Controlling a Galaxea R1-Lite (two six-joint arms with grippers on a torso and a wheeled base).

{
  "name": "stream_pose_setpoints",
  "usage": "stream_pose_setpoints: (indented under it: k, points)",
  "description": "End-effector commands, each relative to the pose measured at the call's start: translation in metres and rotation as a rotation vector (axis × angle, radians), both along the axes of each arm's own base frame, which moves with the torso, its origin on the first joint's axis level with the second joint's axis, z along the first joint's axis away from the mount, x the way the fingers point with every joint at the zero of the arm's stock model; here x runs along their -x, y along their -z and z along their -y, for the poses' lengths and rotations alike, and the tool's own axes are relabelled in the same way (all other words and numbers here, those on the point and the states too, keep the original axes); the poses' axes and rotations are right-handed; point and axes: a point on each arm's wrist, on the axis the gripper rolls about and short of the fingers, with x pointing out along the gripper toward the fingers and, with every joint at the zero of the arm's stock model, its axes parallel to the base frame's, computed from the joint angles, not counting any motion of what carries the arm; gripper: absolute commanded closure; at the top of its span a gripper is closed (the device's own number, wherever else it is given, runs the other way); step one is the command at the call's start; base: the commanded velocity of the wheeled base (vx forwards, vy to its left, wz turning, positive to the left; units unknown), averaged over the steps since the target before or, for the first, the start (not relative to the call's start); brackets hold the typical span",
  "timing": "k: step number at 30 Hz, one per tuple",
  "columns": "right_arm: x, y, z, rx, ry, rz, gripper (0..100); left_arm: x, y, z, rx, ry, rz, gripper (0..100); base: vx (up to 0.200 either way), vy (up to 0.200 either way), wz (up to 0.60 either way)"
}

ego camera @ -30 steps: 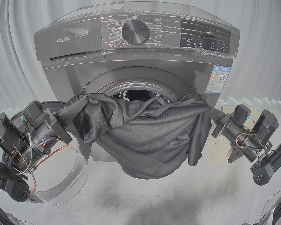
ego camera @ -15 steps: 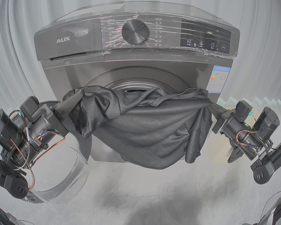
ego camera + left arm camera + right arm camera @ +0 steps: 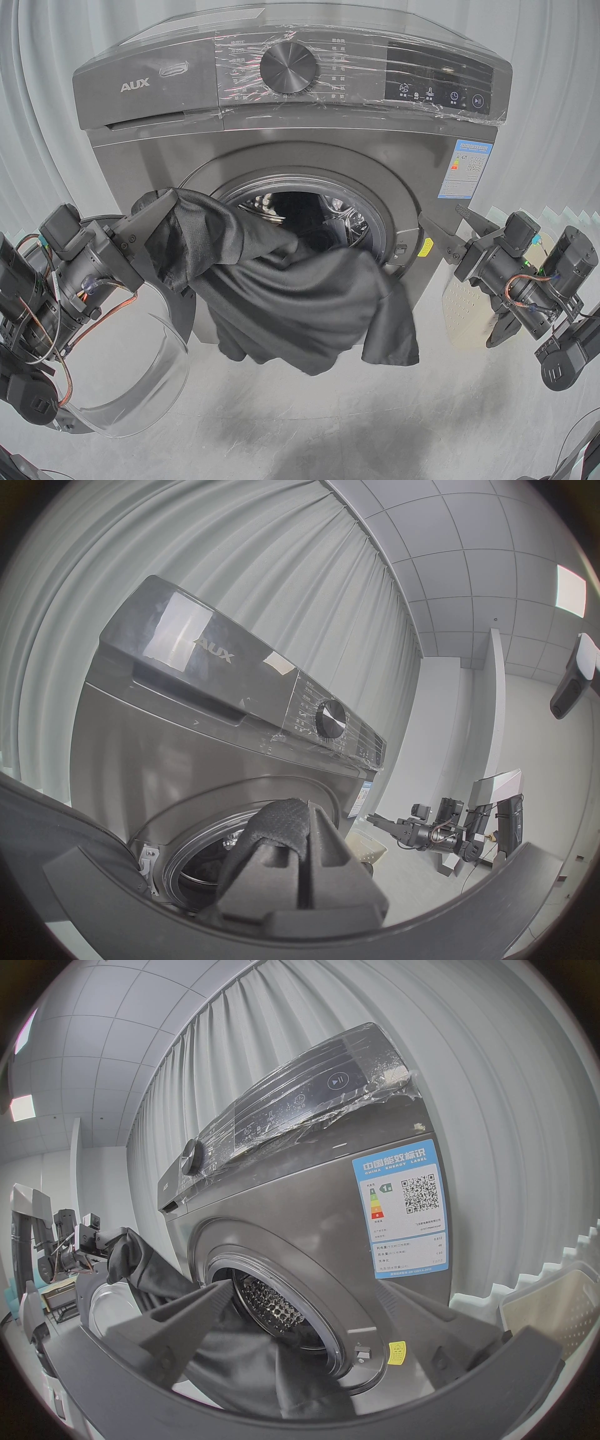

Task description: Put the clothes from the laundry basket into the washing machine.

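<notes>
The dark grey cloth garment hangs in front of the drum opening of the grey washing machine, still outside (left tool pinches it, right tool spread, empty), so loading seems unfinished.

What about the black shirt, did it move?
Yes. The black shirt fell from the right gripper, dropping away from the sticker and uncovering the drum opening.

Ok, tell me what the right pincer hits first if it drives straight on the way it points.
Probably the washing machine, at the door rim beside the latch; the open right pincer aims there. Depth is unclear.
</notes>
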Motion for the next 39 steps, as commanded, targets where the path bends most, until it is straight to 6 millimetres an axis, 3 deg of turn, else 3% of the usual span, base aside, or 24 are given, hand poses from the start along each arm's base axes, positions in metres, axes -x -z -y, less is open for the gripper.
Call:
stream_pose_setpoints:
  k: [1, 8, 15, 24, 31, 39]
  points:
    - [-0.001, 0.001, 0.001, 0.001, 0.004, -0.003, 0, 0.001, 0.0, 0.0, 0.001, 0.002, 0.001, 100, 0.0, 0.0, 0.0]
    - [0.004, 0.009, -0.001, 0.013, -0.013, -0.038, 0, 0.003, 0.002, 0.003, -0.003, 0.018, -0.006, 100, 0.0, 0.0, 0.0]
    - [0.014, 0.043, -0.015, 0.072, -0.079, -0.17, 0, 0.01, -0.005, 0.012, 0.008, 0.072, 0.023, 100, 0.0, 0.0, 0.0]
    - [-0.013, 0.077, -0.037, 0.116, -0.105, -0.249, 0, 0.009, -0.027, 0.024, 0.033, 0.13, 0.101, 100, 0.0, 0.0, 0.0]
    - [-0.025, 0.098, -0.047, 0.14, -0.114, -0.294, 0, 0.009, -0.026, 0.025, 0.02, 0.16, 0.103, 100, 0.0, 0.0, 0.0]
    - [-0.045, 0.107, -0.058, 0.124, -0.112, -0.281, 0, 0.011, -0.023, 0.035, 0.017, 0.203, 0.09, 100, 0.0, 0.0, 0.0]
